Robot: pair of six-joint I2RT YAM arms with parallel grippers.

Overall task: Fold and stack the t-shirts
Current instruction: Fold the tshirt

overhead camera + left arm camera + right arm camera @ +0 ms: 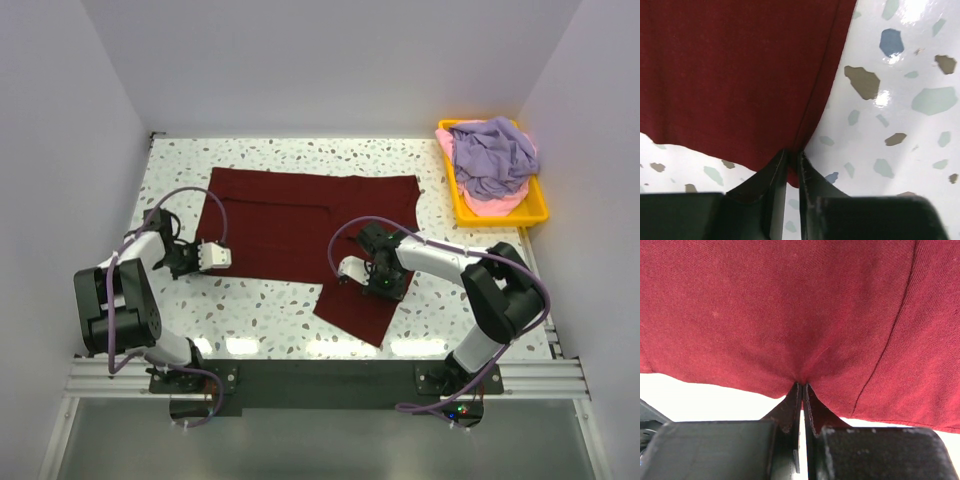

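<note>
Your left gripper [792, 154] is squeezing its two black fingers together on the near left edge of the dark maroon red cloth t-shirt [300, 215], with a thin bit of cloth caught between them. Your right gripper [802, 385] is pinching its fingers tight on a little bunched-up bit of the same shirt, on its near right part. The shirt is lying spread out in the middle of the white speckled table [270, 310], with one piece reaching toward the near edge. The lavender purple cloth t-shirt [495, 155] is sitting crumpled on top of the pale pink cloth t-shirt [495, 206] in the yellow plastic tray [455, 195] at the far right, well apart from both grippers.
</note>
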